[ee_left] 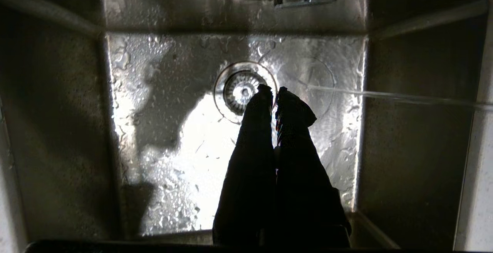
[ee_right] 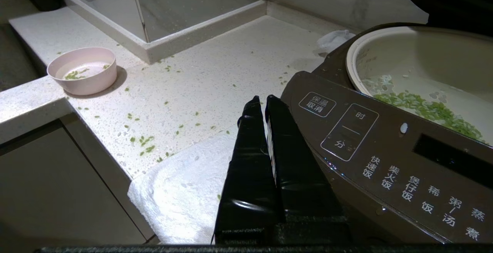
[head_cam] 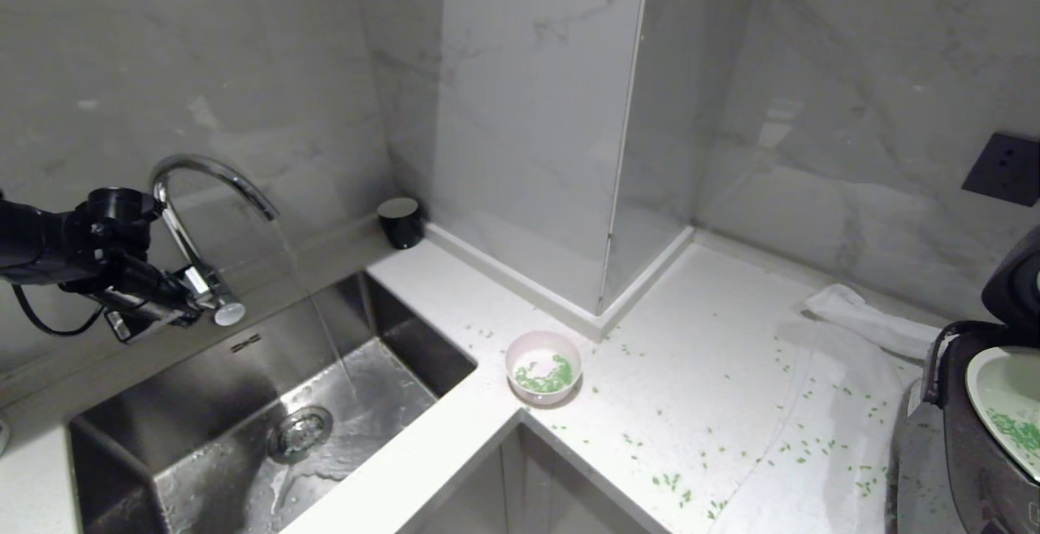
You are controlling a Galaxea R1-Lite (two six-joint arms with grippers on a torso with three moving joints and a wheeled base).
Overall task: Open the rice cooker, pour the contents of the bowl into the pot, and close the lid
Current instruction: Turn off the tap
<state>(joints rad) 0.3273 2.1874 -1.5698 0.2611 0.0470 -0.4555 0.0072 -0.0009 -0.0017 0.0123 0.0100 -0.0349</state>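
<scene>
The rice cooker (head_cam: 967, 445) stands at the right edge of the counter with its lid (head_cam: 1014, 278) raised. Its pot (head_cam: 995, 371) holds some of the contents, green grains (ee_right: 427, 108). The pink bowl (head_cam: 543, 367) sits on the counter near the sink corner with more green grains (head_cam: 546, 377) inside. My left gripper (head_cam: 188, 310) is shut and empty above the sink, right beside the faucet lever (head_cam: 221, 306). In the left wrist view the left gripper (ee_left: 272, 90) hangs over the drain (ee_left: 240, 90). My right gripper (ee_right: 262, 101) is shut and empty beside the cooker's button panel (ee_right: 348, 131).
Water runs from the faucet (head_cam: 215, 176) into the steel sink (head_cam: 268, 412). Green grains (head_cam: 670, 481) lie scattered over the white counter. A white towel (head_cam: 821, 428) lies under and in front of the cooker. A black cup (head_cam: 400, 221) stands by the wall.
</scene>
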